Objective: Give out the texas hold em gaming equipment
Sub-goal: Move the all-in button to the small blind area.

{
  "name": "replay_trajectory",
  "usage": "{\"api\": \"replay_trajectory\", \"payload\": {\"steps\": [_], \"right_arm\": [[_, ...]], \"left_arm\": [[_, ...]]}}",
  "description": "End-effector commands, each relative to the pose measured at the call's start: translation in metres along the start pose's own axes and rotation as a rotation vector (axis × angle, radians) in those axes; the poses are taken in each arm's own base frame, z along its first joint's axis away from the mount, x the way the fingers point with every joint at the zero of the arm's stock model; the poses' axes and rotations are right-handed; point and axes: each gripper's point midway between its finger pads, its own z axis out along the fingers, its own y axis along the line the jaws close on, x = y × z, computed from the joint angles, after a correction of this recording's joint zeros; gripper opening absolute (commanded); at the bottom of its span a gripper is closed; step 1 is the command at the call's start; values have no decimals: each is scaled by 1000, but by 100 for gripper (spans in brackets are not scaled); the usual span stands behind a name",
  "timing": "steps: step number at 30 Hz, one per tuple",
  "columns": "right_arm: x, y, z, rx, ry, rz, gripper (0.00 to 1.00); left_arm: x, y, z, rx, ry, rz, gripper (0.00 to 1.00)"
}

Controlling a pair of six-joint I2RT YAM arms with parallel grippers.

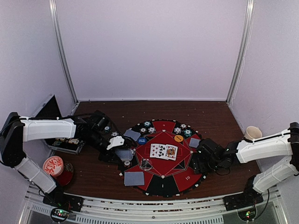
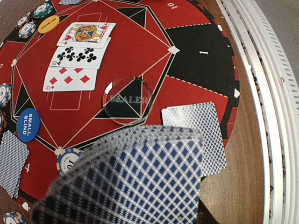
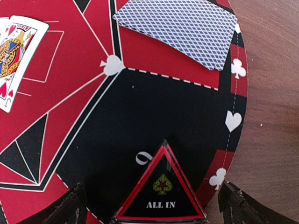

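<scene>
The left gripper is closed on a fanned stack of blue-backed playing cards. It holds them at the left rim of the round mat, which lies mid-worktop toward the near edge. The right gripper stands wide apart with nothing in it. Its fingers sit either side of a triangular "ALL IN" marker lying at the mat's right rim.

Much looks done:
- Three face-up cards lie in the centre, with the clear dealer disc just beside them.
- The blue small-blind button and the orange button are out.
- Chips sit along the far rim.
- Face-down hands lie at three seats.

Judging by the stack in hand, further dealing remains.
</scene>
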Motion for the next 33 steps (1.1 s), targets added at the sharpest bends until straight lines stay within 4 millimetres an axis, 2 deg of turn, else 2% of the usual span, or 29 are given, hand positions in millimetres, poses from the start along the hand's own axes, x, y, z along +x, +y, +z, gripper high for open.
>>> {"api": "replay_trajectory", "payload": {"steps": [1, 8, 16, 20, 27, 33], "right_arm": [[8, -2, -7, 3, 7, 38, 100], [17, 3, -9, 0, 17, 21, 98], [22, 5, -12, 6, 20, 6, 87], [17, 1, -11, 45, 1, 9, 85], [0, 6, -10, 85, -42, 2, 89], [-3, 4, -9, 98, -45, -4, 88]], "left_arm": [[-10, -3, -5, 4, -34, 31, 39], [-11, -3, -6, 3, -36, 32, 39], [-10, -3, -5, 5, -33, 28, 39], [-10, -3, -5, 3, -35, 28, 39], [-10, -3, -5, 5, -34, 29, 39], [-10, -3, -4, 6, -33, 28, 39]]}}
